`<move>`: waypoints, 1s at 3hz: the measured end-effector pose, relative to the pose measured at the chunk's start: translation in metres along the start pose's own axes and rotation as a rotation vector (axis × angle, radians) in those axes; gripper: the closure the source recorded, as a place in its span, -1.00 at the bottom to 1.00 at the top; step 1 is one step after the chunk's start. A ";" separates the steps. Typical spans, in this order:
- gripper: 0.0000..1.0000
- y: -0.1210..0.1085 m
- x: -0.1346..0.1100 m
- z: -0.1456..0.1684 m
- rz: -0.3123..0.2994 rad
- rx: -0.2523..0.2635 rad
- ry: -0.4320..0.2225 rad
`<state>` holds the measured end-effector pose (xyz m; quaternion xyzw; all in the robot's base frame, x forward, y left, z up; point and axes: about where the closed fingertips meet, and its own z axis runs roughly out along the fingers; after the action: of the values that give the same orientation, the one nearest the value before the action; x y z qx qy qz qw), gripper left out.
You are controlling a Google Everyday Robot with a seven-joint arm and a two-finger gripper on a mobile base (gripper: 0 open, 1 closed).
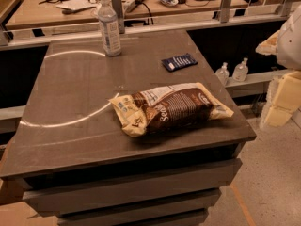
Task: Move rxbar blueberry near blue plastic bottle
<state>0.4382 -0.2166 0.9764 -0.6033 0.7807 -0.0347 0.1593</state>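
It is looking like a lab. Loose cables (149, 9) are lying on workbenches (42, 14) behind, and a robot tool (284, 94) is hanging at the right.

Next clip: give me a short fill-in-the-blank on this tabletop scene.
1. The blue plastic bottle stands ____ at the table's back left.
2. The rxbar blueberry lies flat, farther back than the brown-and-cream ____.
3. The gripper is at the view's ____ edge, off the table.
Missing: upright; snack bag; right.

Behind bag (169, 108): bottle (109, 27) left, rxbar (179, 62) right; hand (281, 100) far right.
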 end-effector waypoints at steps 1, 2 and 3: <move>-1.00 0.000 0.000 0.000 0.000 0.000 0.000; -1.00 -0.019 -0.006 0.006 -0.002 0.010 -0.107; -1.00 -0.060 -0.020 0.019 0.011 0.011 -0.294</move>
<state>0.5040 -0.2108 0.9769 -0.5967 0.7520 0.0507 0.2754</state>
